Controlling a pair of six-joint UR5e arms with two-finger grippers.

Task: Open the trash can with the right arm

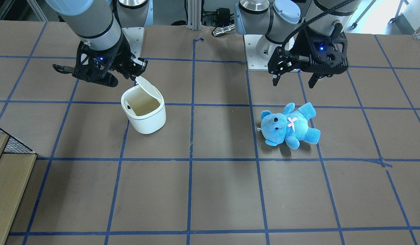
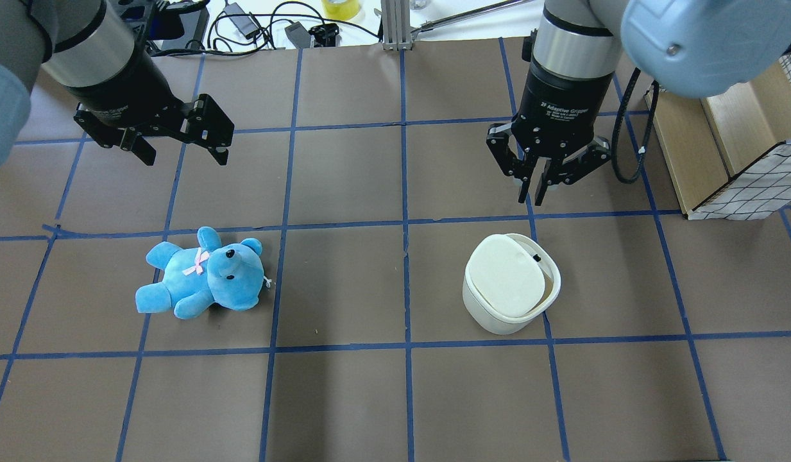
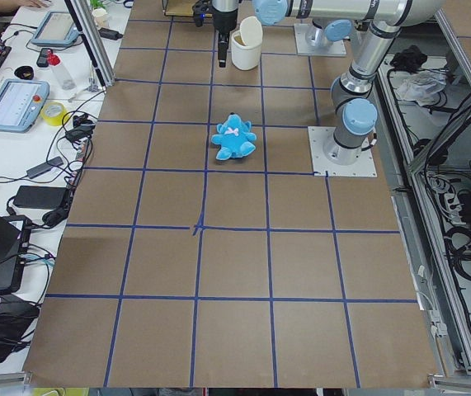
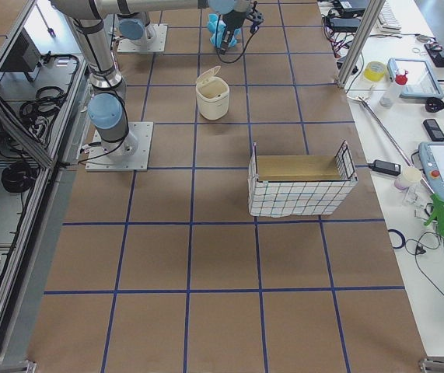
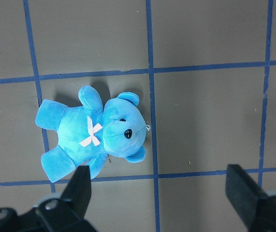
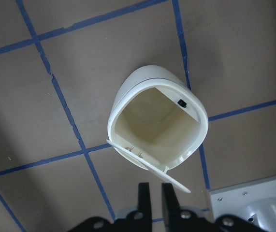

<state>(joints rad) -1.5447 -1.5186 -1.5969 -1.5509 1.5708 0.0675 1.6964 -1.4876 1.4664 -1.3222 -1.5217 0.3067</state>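
The white trash can [image 1: 145, 119] stands on the table with its flip lid [image 1: 149, 87] tilted up, so the beige inside shows. It also shows in the overhead view [image 2: 491, 317] and from above in the right wrist view [image 6: 157, 121]. My right gripper [image 1: 140, 66] hovers just behind the lid's raised edge, fingers together with nothing between them [image 6: 156, 192]; I cannot tell whether it touches the lid. My left gripper [image 2: 183, 151] is open and empty above the blue teddy bear [image 2: 203, 273], which lies on its back [image 5: 99, 133].
A wire-mesh basket with wooden boards [image 2: 741, 179] stands at the table's right end, beyond the trash can. Both arm base plates [image 1: 261, 58] sit at the robot's side. Blue tape lines grid the brown table [image 1: 223, 197].
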